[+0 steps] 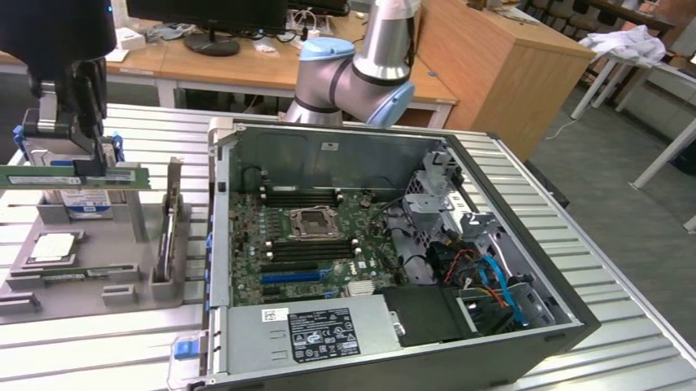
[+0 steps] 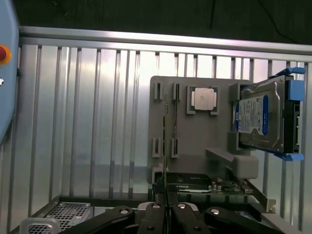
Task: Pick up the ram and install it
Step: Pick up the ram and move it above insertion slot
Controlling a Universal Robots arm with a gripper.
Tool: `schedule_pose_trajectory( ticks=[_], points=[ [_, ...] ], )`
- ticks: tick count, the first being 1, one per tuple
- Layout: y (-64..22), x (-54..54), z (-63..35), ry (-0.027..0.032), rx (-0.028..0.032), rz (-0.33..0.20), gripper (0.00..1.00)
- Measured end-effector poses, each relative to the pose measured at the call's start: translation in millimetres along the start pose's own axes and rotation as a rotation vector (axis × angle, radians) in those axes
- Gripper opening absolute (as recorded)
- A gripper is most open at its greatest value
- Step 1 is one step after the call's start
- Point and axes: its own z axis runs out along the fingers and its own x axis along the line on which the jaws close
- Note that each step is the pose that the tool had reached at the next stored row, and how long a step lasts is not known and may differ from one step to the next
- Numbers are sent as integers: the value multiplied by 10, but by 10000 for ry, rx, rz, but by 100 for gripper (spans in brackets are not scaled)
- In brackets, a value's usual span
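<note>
Ram [image 1: 44, 176], a thin green board stick, hangs level at the exterior view's left, edge up. The black gripper [image 1: 93, 170] is clamped tight on its flat faces, clear above the grey moulded tray [image 1: 100, 259]. Under it a silver drive [image 1: 81, 202] stands upright and a square processor [image 1: 52, 247] lies flat. Rightward sits the open sheet-metal case [image 1: 522, 350], its green motherboard [image 1: 315, 244] exposed with free air above. A ribbed metal table [image 1: 641, 326] runs all round.

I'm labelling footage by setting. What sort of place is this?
Probably a robotics lab for PC assembly: an open dark grey computer case on a ribbed aluminium table, a grey moulded parts holder, and the robot hand gripping a thin green ram stick.
</note>
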Motion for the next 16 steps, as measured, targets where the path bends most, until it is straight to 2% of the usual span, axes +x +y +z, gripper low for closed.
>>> schedule_pose_trajectory(
  ticks=[8, 16],
  points=[
    [-20, 1, -1, 0, -1, -1, 12],
    [-147, 5, -5, 1, -2, -26, 12]
  ],
)
